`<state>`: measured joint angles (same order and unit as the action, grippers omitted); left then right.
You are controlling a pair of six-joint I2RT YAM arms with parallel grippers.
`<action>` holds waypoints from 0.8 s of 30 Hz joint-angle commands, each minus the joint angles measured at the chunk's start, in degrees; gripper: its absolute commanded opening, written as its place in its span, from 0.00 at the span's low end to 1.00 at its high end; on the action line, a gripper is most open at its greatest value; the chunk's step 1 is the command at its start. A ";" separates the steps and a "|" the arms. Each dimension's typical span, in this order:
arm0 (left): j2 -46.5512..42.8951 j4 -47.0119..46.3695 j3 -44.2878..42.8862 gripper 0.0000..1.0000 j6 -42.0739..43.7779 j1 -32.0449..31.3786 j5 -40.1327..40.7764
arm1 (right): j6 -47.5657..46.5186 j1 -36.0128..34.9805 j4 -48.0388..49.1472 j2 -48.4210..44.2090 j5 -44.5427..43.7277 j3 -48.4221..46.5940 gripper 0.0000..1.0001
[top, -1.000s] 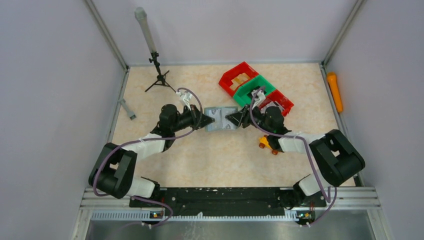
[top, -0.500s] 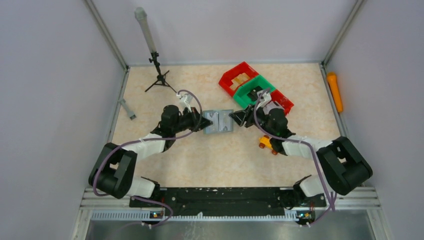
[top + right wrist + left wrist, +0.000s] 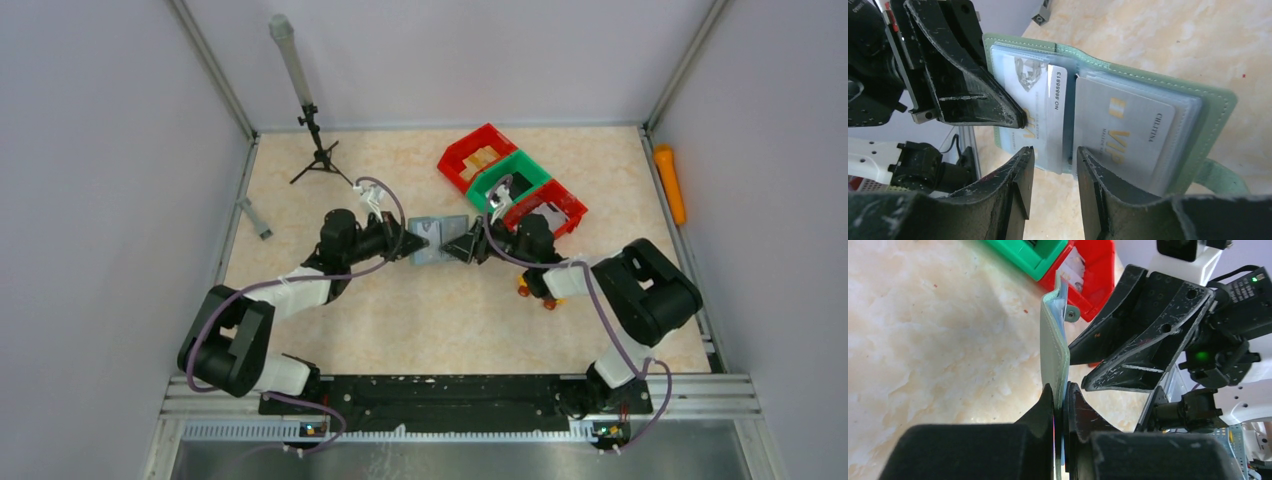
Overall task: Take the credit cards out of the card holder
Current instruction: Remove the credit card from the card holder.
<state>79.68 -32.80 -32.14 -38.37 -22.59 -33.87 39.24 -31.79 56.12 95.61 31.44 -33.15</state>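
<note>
Card holder (image 3: 438,243) spread open over beige marbled table (image 3: 450,315), grey walls (image 3: 450,60) around.

In the left wrist view the card holder (image 3: 1054,340) is seen edge-on, so its inner faces are concealed. Its lower edge is buried in the left gripper (image 3: 1060,392), whose finger bases are blurred across the bottom of the frame. The red bin (image 3: 1098,265) and green bin (image 3: 1023,250) are cut off by the top edge, and a pale item (image 3: 1075,272) inside the red one cannot be identified.

In the right wrist view the left-hand card (image 3: 1040,115) is partly covered at the upper left by one of the left gripper's fingers (image 3: 968,95). The lower corner of the right-hand card (image 3: 1128,130) is lost behind the right gripper (image 3: 1054,155). The tab (image 3: 1220,175) at the lower right is masked by blurred black housing.

In the top view what may be a yellow toy car (image 3: 533,286) is half hidden under the right arm.
</note>
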 commanded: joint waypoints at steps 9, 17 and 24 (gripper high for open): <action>-0.36 -16.90 0.97 0.00 -6.42 -0.17 -7.98 | 2.71 -0.56 6.16 -0.09 6.95 -3.53 0.40; 0.55 -20.84 1.91 0.00 -8.83 -0.17 -8.21 | 10.20 0.96 20.62 -0.50 9.73 0.66 0.34; 0.73 -21.18 1.98 0.00 -8.93 -0.17 -8.55 | 14.86 3.13 28.40 -0.25 11.88 2.21 0.21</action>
<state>80.27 -48.71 -30.50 -46.68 -22.57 -41.01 50.96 -29.28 74.00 96.40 40.71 -31.00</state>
